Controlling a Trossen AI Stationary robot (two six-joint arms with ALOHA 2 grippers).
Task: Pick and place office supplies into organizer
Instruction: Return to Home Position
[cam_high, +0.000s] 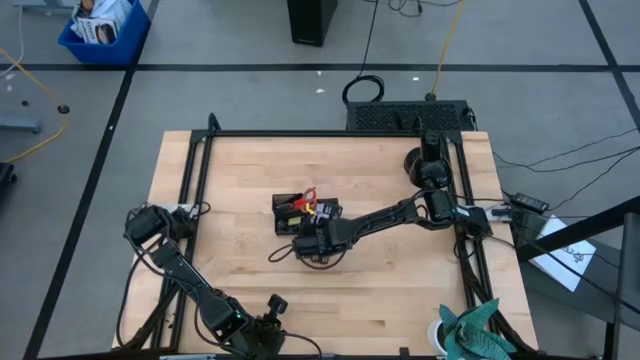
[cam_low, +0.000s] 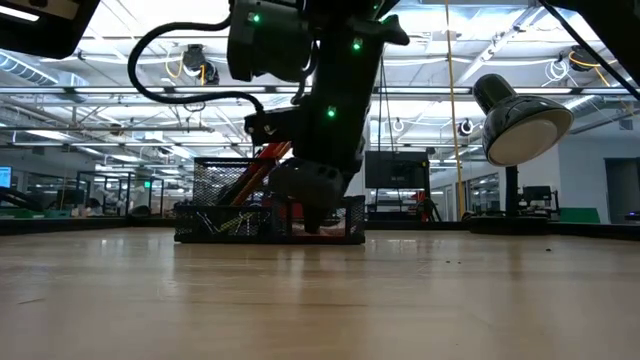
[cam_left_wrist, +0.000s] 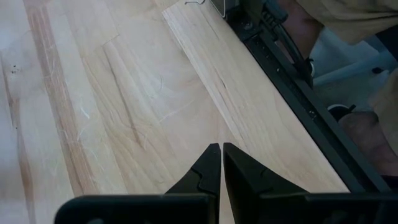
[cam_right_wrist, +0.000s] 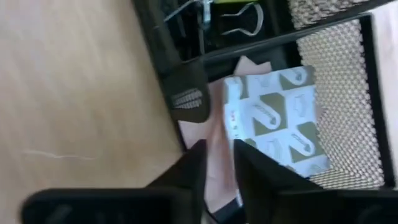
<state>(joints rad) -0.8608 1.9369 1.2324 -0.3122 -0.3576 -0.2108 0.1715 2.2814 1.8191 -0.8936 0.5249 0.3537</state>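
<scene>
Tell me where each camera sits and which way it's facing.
High: above the table, looking straight down; both arms show.
Low: at tabletop height, level toward the organizer; right arm hangs in front.
Left wrist: faces bare wood; left end effector shows.
Right wrist: looks into the organizer at pink notes; right end effector shows.
Shared: high and low see the organizer.

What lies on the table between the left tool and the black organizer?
In the high view, mostly bare table; only the right tool, hanging over the near edge of the organizer, intrudes. The left tool waits by the front edge.
</scene>
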